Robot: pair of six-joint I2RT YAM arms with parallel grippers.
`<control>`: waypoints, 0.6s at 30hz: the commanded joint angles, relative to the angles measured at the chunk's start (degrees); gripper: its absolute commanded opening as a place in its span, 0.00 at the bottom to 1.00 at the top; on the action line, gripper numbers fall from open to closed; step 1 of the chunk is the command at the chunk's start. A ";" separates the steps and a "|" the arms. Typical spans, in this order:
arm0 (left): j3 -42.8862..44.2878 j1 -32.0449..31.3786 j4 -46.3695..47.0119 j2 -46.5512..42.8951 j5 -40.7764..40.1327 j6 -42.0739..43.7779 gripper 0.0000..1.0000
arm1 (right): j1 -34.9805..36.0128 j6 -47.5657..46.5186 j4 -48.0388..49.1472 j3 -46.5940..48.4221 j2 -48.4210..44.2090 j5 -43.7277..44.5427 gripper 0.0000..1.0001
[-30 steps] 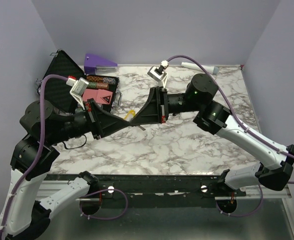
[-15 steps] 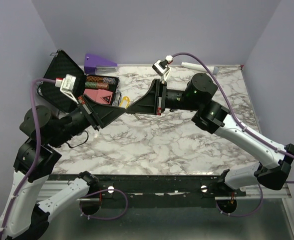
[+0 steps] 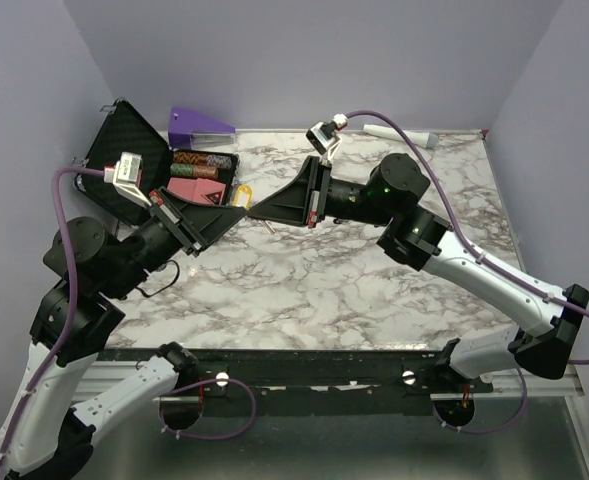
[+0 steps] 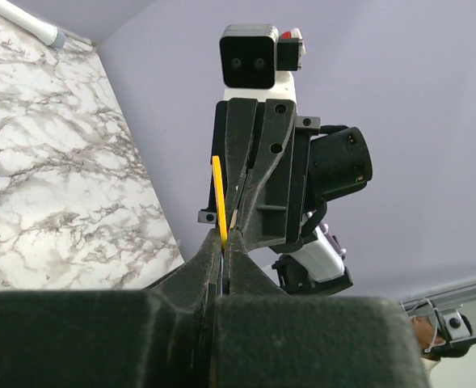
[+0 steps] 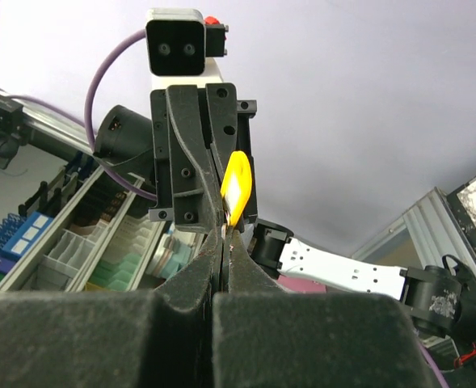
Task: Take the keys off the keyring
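Observation:
The keyring's tag is a tiny yellow-orange piece held in the air above the marble table, left of its middle. My left gripper and my right gripper meet tip to tip at the tag, both shut. In the left wrist view the yellow piece stands edge-on out of my left gripper. In the right wrist view the yellow piece rises from my right gripper. A small grey key hangs below the tag. I cannot make out the keyring itself.
An open black case with red and brown items lies at the back left, just behind the grippers. A purple wedge stands behind it. A white cylinder with a grey tip lies at the back edge.
Both grippers have moved together toward the back left, carrying the yellow tag nearer the black case. The left wrist has swung further left. Both stay shut.

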 commanded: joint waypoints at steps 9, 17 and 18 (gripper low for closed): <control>2.90 -2.35 3.98 1.77 -2.04 2.37 0.24 | 0.45 -0.14 0.25 -3.18 -2.40 4.55 0.01; 3.79 -2.35 -0.15 1.16 -1.86 5.45 0.60 | 0.54 -1.54 -2.39 -3.36 -3.99 5.17 0.01; 3.87 -2.35 -0.51 0.98 -2.12 5.71 0.64 | 0.54 -1.63 -2.48 -3.53 -4.08 5.08 0.01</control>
